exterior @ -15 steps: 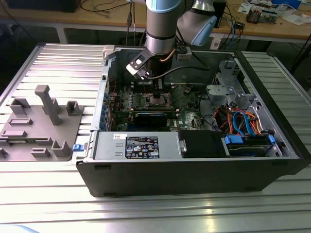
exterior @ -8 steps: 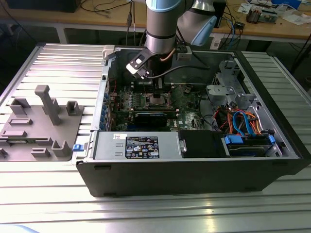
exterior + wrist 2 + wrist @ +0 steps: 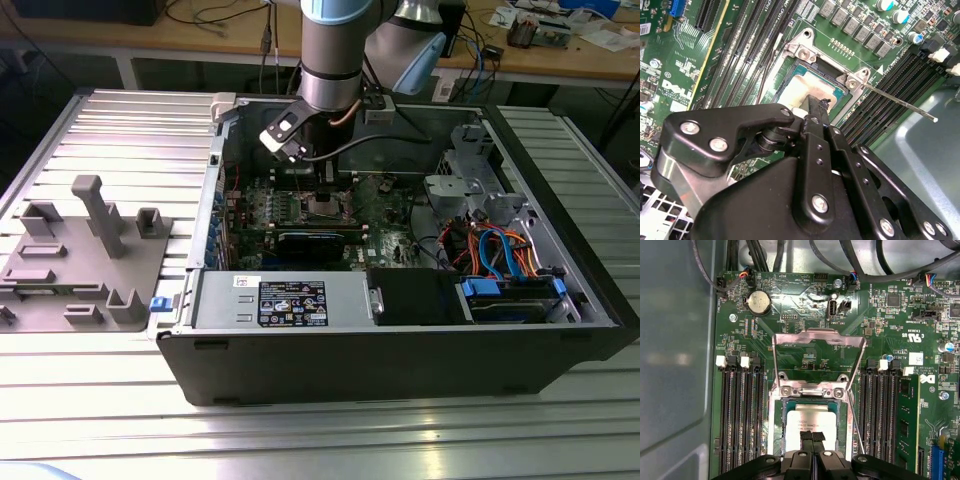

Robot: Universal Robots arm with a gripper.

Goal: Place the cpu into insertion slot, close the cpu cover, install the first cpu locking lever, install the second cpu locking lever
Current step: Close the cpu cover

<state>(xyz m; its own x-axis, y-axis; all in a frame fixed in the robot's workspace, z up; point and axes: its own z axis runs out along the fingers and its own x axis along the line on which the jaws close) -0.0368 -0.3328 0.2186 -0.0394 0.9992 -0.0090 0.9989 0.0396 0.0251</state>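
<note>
The cpu [image 3: 812,419] lies flat in the insertion slot [image 3: 814,403], its silver face up; it shows too in the second wrist view [image 3: 801,93]. The cpu cover [image 3: 817,336] stands open, swung back off its hinge, with green board visible through its window. My gripper [image 3: 812,436] is shut, its two black fingertips together right over the near part of the chip; I cannot tell if they touch it. A thin metal locking lever [image 3: 900,104] sticks out unlatched beside the socket. In the exterior view my gripper [image 3: 325,190] reaches down into the computer case.
Long black memory slots [image 3: 742,410] flank the socket on both sides. The open computer case [image 3: 400,370] has walls all round, a power supply [image 3: 290,300] at the front and cable bundles [image 3: 500,250] at the exterior view's right. A grey fixture tray [image 3: 80,250] sits outside.
</note>
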